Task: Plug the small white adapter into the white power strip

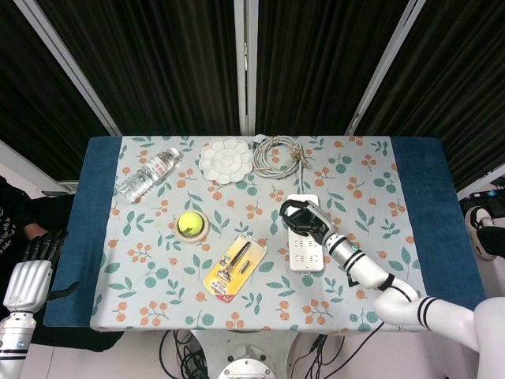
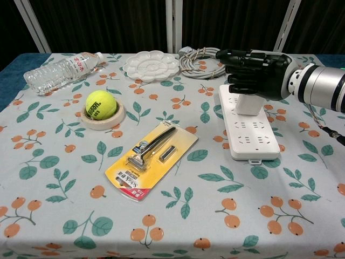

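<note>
Chest view, from the left: a clear plastic water bottle [image 2: 61,70] lies on its side at the far left edge of the table [image 2: 59,216], which wears a pale cloth printed with green leaves and small orange fruit. Next comes a fuzzy yellow tennis ball [image 2: 100,103] sitting in a shallow round beige ring [image 2: 102,120]. Behind it a glossy white flower-shaped paint palette [image 2: 151,65] rests flat. Toward the middle, a razor [image 2: 148,148] with a dark handle lies sealed in a yellow card pack [image 2: 152,159], set at a slant. At the far edge a bundle of grey cable [image 2: 205,60] is coiled in loose loops.

On the right lies the long, flat white power strip [image 2: 247,127], rounded at the corners, its rows of sockets facing up. The small white adapter [image 2: 250,103], a smooth blocky cube, stands on the strip's far half. The right hand [image 2: 256,73], black and hard-shelled on a silver wrist, is directly over the adapter with curved fingers over its top; whether they press or clamp it I cannot tell.

Head view shows the left hand [image 1: 31,272], white-backed with dark fingers, off the table's left edge, fingers apart and holding nothing.
</note>
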Tool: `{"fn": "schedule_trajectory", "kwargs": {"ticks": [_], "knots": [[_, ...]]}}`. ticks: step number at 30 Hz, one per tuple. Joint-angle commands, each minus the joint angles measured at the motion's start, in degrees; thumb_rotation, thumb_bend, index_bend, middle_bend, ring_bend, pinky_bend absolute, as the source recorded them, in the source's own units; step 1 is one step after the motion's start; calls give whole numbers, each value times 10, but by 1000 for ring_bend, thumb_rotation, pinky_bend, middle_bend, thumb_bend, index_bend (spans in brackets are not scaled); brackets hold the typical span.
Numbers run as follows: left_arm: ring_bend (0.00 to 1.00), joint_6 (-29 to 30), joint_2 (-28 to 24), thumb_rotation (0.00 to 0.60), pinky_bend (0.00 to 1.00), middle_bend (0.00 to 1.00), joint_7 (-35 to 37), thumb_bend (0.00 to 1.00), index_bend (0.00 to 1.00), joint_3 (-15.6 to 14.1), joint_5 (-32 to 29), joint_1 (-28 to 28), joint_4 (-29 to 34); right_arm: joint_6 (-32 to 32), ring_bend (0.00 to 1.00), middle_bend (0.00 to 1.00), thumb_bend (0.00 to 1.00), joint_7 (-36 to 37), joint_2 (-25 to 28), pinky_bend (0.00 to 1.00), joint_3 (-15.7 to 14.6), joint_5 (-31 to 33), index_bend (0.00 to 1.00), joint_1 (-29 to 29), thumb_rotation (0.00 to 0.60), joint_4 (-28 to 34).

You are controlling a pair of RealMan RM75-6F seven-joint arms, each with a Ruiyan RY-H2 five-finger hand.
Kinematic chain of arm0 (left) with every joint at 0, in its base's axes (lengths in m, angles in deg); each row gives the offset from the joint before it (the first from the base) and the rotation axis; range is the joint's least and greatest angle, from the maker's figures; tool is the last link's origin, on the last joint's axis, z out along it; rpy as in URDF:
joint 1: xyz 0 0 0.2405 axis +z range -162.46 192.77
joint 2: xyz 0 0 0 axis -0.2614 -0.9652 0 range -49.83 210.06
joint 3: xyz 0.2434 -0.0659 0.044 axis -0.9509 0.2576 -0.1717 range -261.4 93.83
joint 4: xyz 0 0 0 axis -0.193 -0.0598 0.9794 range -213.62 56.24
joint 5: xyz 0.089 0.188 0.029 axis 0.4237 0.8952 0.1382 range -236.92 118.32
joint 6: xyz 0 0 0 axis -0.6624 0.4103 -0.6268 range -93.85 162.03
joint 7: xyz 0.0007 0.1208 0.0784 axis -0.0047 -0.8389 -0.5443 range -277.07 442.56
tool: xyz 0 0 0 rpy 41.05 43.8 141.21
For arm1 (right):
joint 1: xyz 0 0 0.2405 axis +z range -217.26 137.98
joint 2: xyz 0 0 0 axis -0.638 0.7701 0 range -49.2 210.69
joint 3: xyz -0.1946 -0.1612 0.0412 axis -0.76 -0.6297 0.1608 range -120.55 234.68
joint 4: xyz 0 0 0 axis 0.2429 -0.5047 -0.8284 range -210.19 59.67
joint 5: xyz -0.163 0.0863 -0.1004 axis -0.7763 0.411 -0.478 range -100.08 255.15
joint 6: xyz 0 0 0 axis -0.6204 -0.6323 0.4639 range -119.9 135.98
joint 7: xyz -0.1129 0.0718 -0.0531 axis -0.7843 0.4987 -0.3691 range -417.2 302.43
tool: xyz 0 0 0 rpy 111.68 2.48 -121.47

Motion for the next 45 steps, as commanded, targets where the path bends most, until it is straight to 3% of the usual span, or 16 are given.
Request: {"fn": "schedule_trajectory", "kwargs": {"ticks": [1,15,23,27,32,34,39,41,45], "knots": [[0,0,0,600,0,0,1,127,11,0,0,0,-1,-1,1000,1000,826,-3,-3,1000,-2,1,1000,3,600,-1],[0,-2,2,600,0,0,6,127,11,-1,0,0,-6,-5,1000,1000,830,-14,-12,1000,-15,10,1000,11,600,-7],[0,-2,0,600,0,0,7,128,11,0,1,-1,-7,54,1000,1000,833,-38,25,1000,-6,2,1000,-7,600,33],[0,0,-1,600,0,0,6,127,11,1,3,-2,-5,91,1000,1000,832,-79,65,1000,2,6,1000,-26,600,74],[0,2,-5,600,0,0,-1,127,11,2,6,-4,2,145,983,988,766,-210,112,978,6,16,973,-58,600,106],[0,4,-5,600,0,0,-4,128,11,4,6,-4,5,174,890,918,731,-311,127,861,4,21,875,-76,600,108],[0,16,-1,600,0,0,-16,127,11,10,8,-5,7,245,477,594,580,-605,153,327,-11,37,578,-125,600,109],[0,23,2,600,0,0,-21,126,11,13,9,-5,6,267,353,483,473,-690,164,187,-17,45,467,-144,600,117],[0,42,9,600,0,0,-36,123,11,21,12,-3,5,303,122,261,303,-838,193,15,-35,67,215,-187,600,149]]}}
